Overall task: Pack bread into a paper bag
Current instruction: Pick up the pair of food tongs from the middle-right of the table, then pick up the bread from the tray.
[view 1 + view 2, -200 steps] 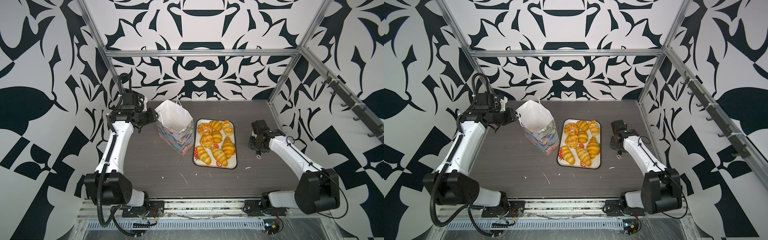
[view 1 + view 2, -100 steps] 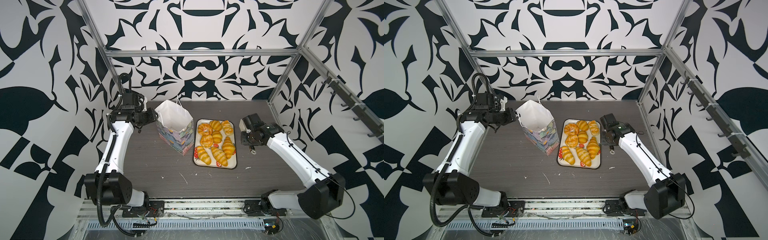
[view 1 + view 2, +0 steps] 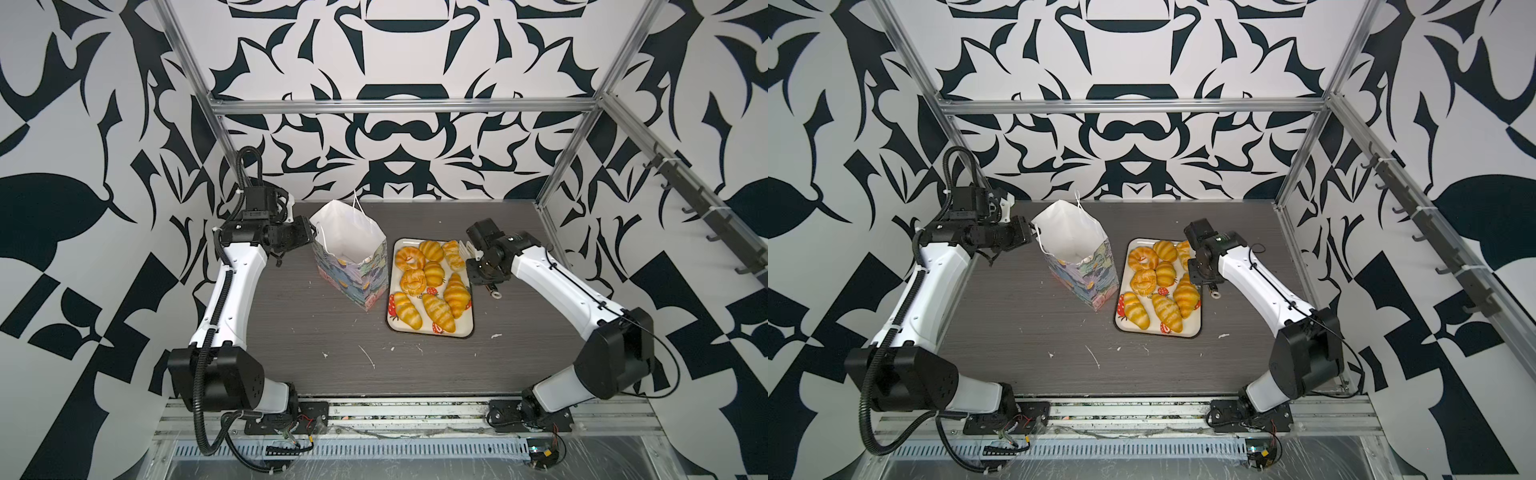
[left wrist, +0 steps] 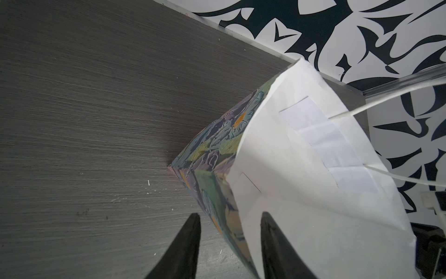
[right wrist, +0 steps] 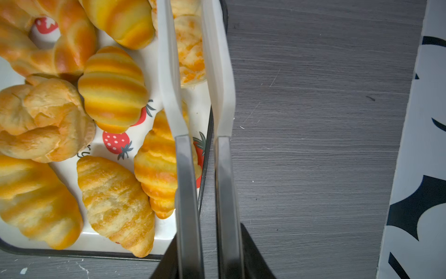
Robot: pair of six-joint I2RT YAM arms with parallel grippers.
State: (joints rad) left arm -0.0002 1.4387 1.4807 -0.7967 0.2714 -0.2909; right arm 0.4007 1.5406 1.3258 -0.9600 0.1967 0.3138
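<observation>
The bread [image 3: 432, 282] lies clustered on the strawberry-printed tray [image 3: 465, 325], right of centre on the table. I count eight pieces, mostly croissants [image 3: 438, 311] with rounder buns [image 3: 412, 280] among them. They look light and soft, probably squashy, with a glossy skin that may slip. A gentle squeeze across a piece's thick middle therefore seems wiser than a pinch at a tapered end. The right gripper [image 5: 208, 241] is clamped on a pair of tongs [image 5: 185, 183]. Their white tips [image 5: 169, 72] stand apart on either side of a flaky pastry [image 5: 190, 53] at the tray's far right corner, not visibly pressing it. The paper bag [image 3: 353, 266] stands upright just left of the tray, mouth open; it looks thin, light and easy to tip or crumple. The left gripper [image 4: 229, 214] is partly open, one finger [image 4: 272, 241] inside the bag's left wall and one outside, and seems to steady it rather than pinch. The table [image 3: 316, 332] is flat dark grey woodgrain flecked with white crumbs [image 3: 368, 355]. Black-and-white patterned walls [image 3: 395, 137] on an aluminium frame [image 3: 399, 107] close in left, right and far.
</observation>
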